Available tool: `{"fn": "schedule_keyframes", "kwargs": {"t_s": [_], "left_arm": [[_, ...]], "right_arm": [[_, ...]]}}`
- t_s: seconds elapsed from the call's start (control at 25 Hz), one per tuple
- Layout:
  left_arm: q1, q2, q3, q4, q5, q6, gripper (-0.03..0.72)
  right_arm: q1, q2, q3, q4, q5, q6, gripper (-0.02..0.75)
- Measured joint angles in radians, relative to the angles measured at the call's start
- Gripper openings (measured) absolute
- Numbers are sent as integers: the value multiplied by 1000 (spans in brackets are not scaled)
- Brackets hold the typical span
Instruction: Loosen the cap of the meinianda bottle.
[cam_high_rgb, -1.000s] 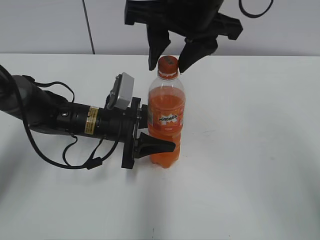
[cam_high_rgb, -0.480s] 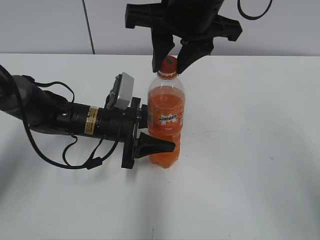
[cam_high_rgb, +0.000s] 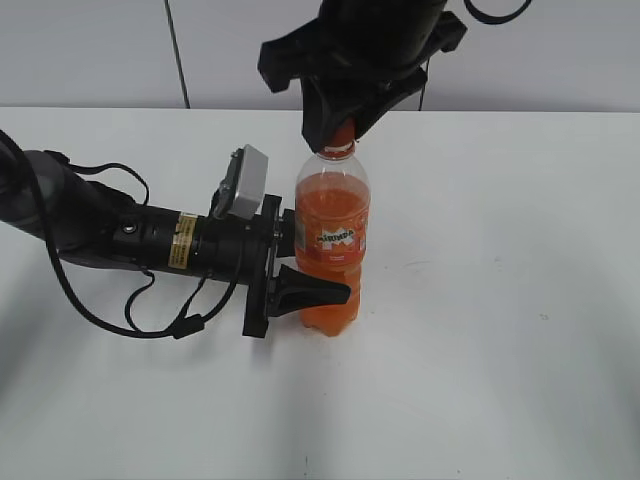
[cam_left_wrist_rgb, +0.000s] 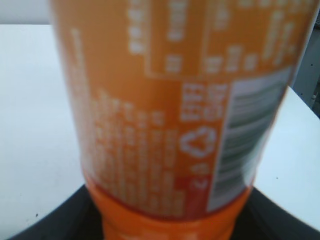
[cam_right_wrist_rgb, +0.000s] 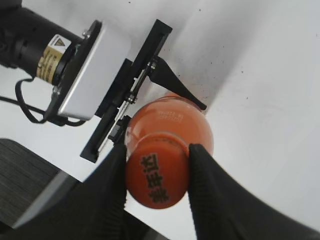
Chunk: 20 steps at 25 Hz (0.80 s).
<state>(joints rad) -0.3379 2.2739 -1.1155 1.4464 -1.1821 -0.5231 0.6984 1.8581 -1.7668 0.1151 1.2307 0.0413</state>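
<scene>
**Bottle held low, cap pinched from above**

From the outside camera, the meinianda bottle (cam_high_rgb: 333, 250) is seen standing upright on the white table (cam_high_rgb: 500, 300). The left gripper (cam_high_rgb: 300, 262) is laid on its side, and its fingers are pressed on the lower part of the bottle, one in front and one behind. The right gripper (cam_high_rgb: 340, 128) is set over the bottle's top from above, so only a sliver of the cap (cam_high_rgb: 342, 136) is seen between its black fingers.

From the left wrist camera, the bottle's orange label (cam_left_wrist_rgb: 175, 110) is seen very close and blurry, with a barcode at the right. The fingers are not seen clearly here.

From the right wrist camera, the cap (cam_right_wrist_rgb: 157, 182) is seen from above, with dark print on it. It is squeezed between the two black fingers (cam_right_wrist_rgb: 212, 190), one on each side.
</scene>
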Motion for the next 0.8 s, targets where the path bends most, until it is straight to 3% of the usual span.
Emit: {"fn": "schedule_keyframes", "kwargs": {"t_s": [0.8], "left_arm": [[1, 0, 0, 3, -2, 0, 395]], "right_arm": [[0, 0, 0, 4, -1, -1129, 276]]}}
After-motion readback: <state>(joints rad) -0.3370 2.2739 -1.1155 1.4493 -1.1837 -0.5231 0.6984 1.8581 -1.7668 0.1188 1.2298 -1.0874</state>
